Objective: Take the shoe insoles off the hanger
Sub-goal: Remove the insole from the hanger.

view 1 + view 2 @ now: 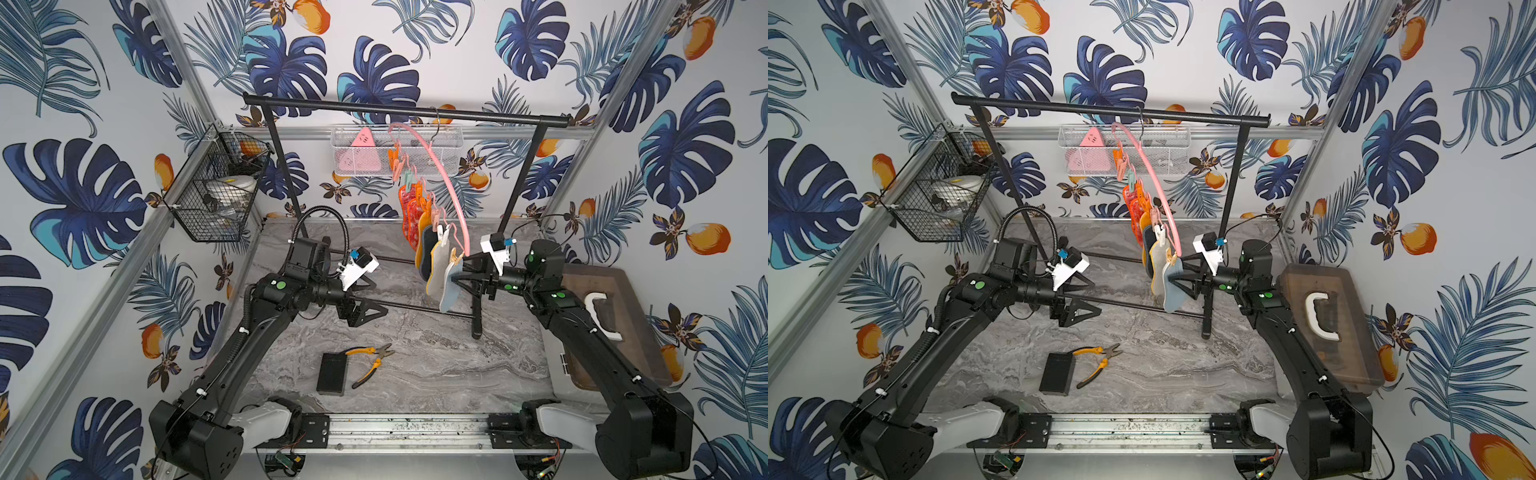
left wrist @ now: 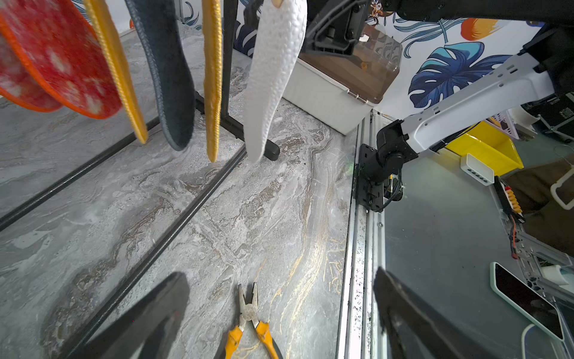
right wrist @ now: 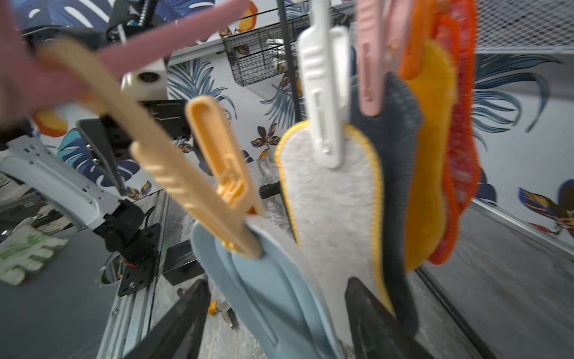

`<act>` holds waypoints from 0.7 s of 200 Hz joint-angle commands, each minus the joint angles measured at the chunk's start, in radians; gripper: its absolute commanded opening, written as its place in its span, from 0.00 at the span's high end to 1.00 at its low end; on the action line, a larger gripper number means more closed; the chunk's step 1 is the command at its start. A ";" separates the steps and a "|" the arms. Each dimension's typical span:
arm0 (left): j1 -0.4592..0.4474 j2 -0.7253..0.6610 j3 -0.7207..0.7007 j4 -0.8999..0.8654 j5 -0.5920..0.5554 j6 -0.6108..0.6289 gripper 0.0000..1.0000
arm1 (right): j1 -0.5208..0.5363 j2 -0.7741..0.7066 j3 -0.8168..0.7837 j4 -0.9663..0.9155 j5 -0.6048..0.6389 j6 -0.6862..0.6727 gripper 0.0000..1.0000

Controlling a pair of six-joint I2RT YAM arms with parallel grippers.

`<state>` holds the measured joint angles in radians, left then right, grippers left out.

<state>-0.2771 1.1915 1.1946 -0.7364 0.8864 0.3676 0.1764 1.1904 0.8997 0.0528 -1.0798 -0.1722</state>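
Up on the black rack (image 1: 332,104), in both top views, you can see the hanger (image 1: 451,187) hooked in place with all six shoe insoles (image 1: 432,249) clipped under it in a row. By my reading nothing is off yet and the whole job is left. Your right gripper (image 1: 467,278) sits right at the nearest one, the light blue insole (image 1: 451,293), at the low end of the arc. Your left gripper (image 1: 376,297) hangs well apart from the row, above the table (image 1: 436,365).

From the left wrist view, that gripper's jaws stand wide with nothing between them. The pliers (image 2: 248,314) lie below, and the insoles dangle ahead, untouched.

From the right wrist view, the jaws stand partly open astride the light blue insole, which a tan peg (image 3: 198,186) grips at its top. A sliver of the beige insole (image 3: 335,202) shows between the blue edge and one finger (image 3: 372,314), so I judge it not clamped. Whether the other finger touches, you cannot tell.
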 commanded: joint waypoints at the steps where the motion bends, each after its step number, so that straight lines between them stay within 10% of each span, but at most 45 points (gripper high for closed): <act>1: -0.002 0.003 -0.006 0.017 0.016 0.015 0.01 | 0.064 -0.003 -0.001 -0.030 0.017 -0.045 0.32; 140: -0.011 0.035 -0.003 0.165 0.116 -0.046 0.01 | 0.178 0.011 -0.004 0.138 -0.001 0.098 0.76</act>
<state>-0.2821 1.2091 1.1774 -0.6624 0.9459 0.3611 0.3401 1.2121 0.8944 0.1249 -1.0821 -0.1135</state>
